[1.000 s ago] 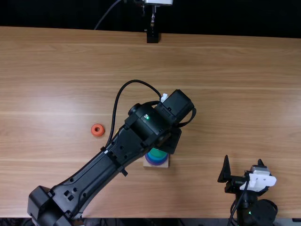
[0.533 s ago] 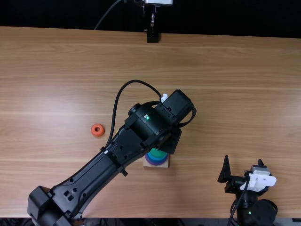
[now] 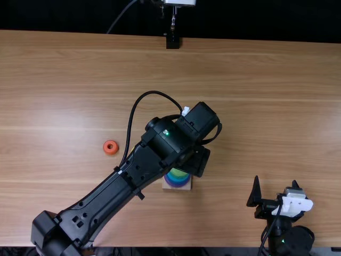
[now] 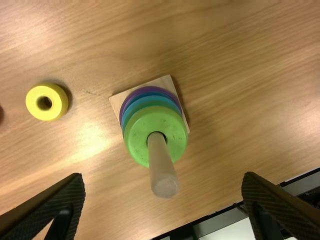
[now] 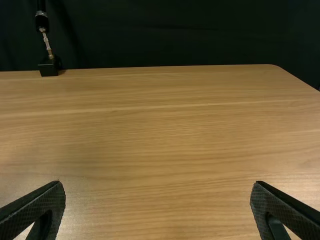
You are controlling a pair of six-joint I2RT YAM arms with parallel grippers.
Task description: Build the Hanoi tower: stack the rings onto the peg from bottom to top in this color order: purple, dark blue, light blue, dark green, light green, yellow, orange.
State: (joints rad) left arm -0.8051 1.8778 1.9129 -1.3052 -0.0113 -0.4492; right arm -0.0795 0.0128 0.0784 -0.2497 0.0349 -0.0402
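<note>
Right now, your left tool (image 3: 197,161) hangs above the tower, its fingers spread wide with nothing between them. In the left wrist view you can see the peg (image 4: 159,162) standing on its square wooden base (image 4: 115,100), with the light green ring (image 4: 135,135) around it at the top of the stack. Below that you have blue-green and blue edges, then the purple ring (image 4: 150,90). Your yellow ring (image 4: 33,104) lies flat on the wood, apart from the base, between it and the orange ring (image 3: 105,147). Your right tool (image 3: 276,183) is at the near edge, well apart from the tower on the right, also wide open and holding nothing.
</note>
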